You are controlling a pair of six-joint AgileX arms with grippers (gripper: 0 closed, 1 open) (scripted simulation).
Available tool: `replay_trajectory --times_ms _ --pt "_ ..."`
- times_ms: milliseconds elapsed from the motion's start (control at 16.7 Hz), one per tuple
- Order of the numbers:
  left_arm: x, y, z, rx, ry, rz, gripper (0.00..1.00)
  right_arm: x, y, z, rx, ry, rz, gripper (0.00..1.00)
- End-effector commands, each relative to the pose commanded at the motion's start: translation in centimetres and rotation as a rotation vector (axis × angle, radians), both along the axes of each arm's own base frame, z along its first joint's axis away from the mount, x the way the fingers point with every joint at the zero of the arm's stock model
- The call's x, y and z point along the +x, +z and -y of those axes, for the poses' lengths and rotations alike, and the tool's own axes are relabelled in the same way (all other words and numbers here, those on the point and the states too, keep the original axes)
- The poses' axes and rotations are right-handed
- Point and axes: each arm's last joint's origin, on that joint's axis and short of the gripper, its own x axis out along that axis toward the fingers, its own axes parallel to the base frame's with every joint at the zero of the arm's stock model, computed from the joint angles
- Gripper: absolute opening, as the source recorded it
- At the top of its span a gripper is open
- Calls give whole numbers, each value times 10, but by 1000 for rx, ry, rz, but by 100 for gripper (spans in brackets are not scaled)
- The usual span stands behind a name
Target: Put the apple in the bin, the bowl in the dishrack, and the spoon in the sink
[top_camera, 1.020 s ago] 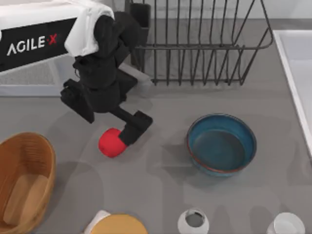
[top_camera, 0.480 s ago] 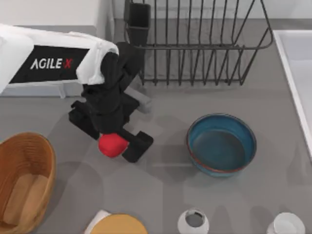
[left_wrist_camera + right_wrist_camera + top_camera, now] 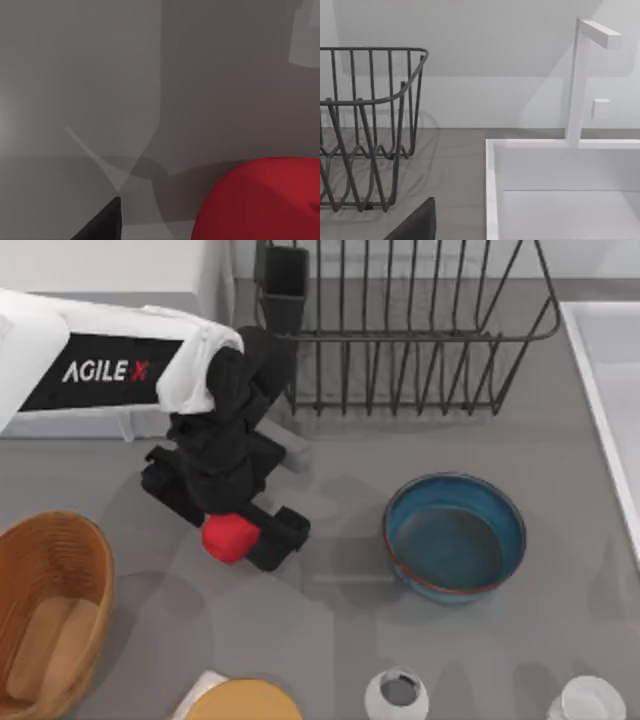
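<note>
The apple (image 3: 228, 537) sits on the grey surface (image 3: 330, 640) left of centre, between the bin (image 3: 50, 615) at the near left and the bowl (image 3: 455, 537) to its right. It looks small, round, firm and smooth, probably light; a ball like this could roll or squirt out of a loose pinch, so the best hold is across its widest middle, with the fingers squarely on opposite sides. The left claw (image 3: 240, 530) is down over the apple from above. One dark finger (image 3: 280, 537) lies against the apple's right side, while the arm's black body hides the other, so I cannot tell whether the claw has closed on the fruit or merely straddles it. In the left wrist view the apple (image 3: 260, 200) looms large and close beside a black fingertip (image 3: 102, 222).

White lettering on the left arm's black band reads "AGILE X" (image 3: 105, 370).

The dishrack (image 3: 410, 330) stands at the far side, and the sink (image 3: 605, 390) runs along the right edge. The right wrist view looks across the dishrack (image 3: 367, 125) and sink (image 3: 560, 190).
</note>
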Motion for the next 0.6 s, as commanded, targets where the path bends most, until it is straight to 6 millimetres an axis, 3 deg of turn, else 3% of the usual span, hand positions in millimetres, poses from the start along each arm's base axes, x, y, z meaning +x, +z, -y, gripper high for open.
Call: replay_trajectory --times_ms 480,600 --pt "0 0 0 0 0 0 2 0 0 0 0 0 0 100" --pt "0 0 0 0 0 0 0 0 0 0 0 0 0 100"
